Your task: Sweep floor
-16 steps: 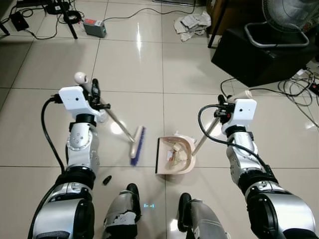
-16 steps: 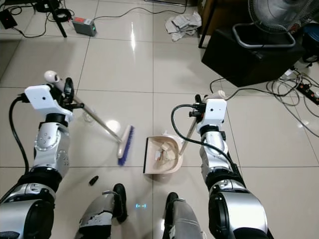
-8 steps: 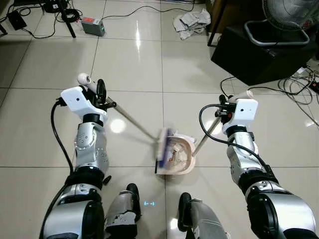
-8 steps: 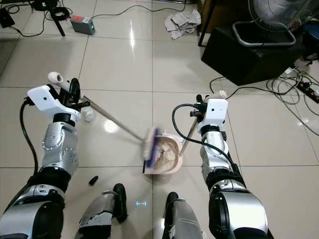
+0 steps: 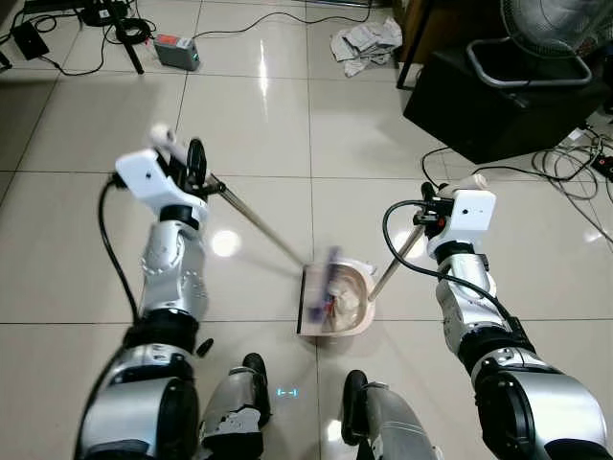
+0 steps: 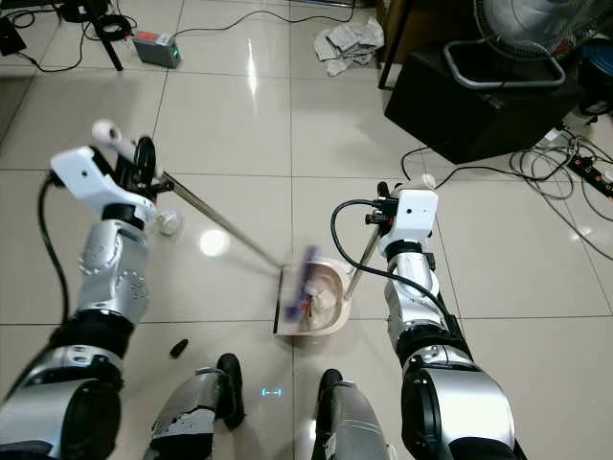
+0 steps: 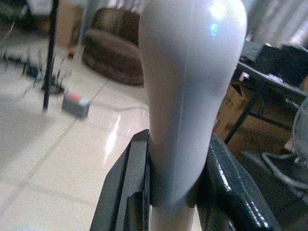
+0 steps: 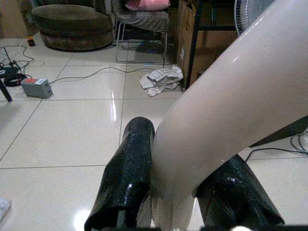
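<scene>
Purple broom bristles sit blurred over the beige dustpan, which holds debris. Left pincer clamps the broom handle, right pincer the dustpan handle. Crumpled paper remains on the floor.

Silver jointed arms, white wrist housings, black looping cables.

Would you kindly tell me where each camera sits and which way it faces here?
Left and right eye views: on the head, looking down at the tiled floor; both silver arms and legs show, with the broom in the dustpan.
Left wrist view: along the left gripper, fingers clamped on the broom handle.
Right wrist view: along the right gripper, clamped on the dustpan handle.
Shared: both wrist views show the grey box on the floor.
</scene>
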Controlling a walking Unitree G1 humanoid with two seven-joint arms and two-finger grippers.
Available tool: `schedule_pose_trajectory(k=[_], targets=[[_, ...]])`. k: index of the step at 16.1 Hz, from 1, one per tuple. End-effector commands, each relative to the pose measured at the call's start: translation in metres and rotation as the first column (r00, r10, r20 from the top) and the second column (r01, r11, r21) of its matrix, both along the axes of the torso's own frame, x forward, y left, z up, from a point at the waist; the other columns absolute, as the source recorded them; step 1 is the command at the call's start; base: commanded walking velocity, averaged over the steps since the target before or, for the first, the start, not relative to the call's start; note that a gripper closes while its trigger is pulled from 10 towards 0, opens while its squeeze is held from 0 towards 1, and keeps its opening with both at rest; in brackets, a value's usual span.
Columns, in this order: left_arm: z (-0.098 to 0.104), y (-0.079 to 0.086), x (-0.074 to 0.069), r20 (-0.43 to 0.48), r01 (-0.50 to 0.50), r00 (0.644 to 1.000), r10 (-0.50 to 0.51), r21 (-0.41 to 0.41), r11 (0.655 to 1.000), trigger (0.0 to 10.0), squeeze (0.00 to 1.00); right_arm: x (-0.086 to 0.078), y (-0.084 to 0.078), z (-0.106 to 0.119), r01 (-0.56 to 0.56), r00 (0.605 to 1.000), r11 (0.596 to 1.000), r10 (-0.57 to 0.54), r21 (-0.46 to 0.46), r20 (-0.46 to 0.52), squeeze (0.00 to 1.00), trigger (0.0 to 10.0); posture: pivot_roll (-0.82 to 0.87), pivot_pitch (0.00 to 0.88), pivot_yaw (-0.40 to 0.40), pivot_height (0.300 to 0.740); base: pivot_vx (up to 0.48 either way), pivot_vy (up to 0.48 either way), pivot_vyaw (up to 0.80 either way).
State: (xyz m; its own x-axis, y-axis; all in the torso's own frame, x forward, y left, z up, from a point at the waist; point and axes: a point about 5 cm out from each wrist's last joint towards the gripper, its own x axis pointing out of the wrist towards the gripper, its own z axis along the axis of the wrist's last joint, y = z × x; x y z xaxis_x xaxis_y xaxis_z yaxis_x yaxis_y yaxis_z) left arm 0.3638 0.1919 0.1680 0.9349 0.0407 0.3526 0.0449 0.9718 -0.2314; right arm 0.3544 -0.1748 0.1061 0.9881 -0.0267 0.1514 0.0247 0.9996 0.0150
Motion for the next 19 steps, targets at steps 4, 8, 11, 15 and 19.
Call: schedule_pose_trajectory(k=[4, 8, 11, 15, 19], targets=[[0.015, 0.023, -0.006, 0.058, 0.008, 0.998, -0.032, 0.378, 0.926, 10.0, 0.00, -0.002, -0.008, -0.004, 0.018, 1.000, 1.000, -0.019, -0.011, -0.025, 0.00, 10.0, 0.09, 0.248, -0.018, 0.740, 0.000, 0.000, 0.00], [-0.008, 0.023, -0.008, -0.031, 0.026, 0.999, -0.011, 0.534, 0.845, 10.0, 0.00, -0.002, -0.006, -0.005, 0.017, 0.999, 1.000, -0.017, -0.013, -0.027, 0.00, 10.0, 0.08, 0.253, -0.023, 0.740, 0.000, 0.000, 0.00], [-0.021, 0.010, -0.009, -0.044, 0.029, 0.999, -0.006, 0.560, 0.828, 10.0, 0.00, -0.003, -0.006, -0.005, 0.016, 1.000, 1.000, -0.016, -0.013, -0.026, 0.00, 10.0, 0.07, 0.256, -0.025, 0.740, 0.000, 0.000, 0.00], [-0.027, -0.021, -0.008, -0.021, 0.046, 0.999, -0.041, 0.507, 0.861, 10.0, 0.00, -0.003, -0.006, -0.005, 0.014, 1.000, 1.000, -0.015, -0.020, -0.026, 0.00, 10.0, 0.07, 0.259, -0.030, 0.740, 0.000, 0.000, 0.00], [-0.034, -0.036, -0.012, -0.018, 0.058, 0.998, -0.056, 0.416, 0.908, 10.0, 0.00, -0.003, -0.005, -0.005, 0.013, 1.000, 1.000, -0.013, -0.019, -0.026, 0.00, 10.0, 0.06, 0.257, -0.030, 0.740, 0.000, 0.000, 0.00]])
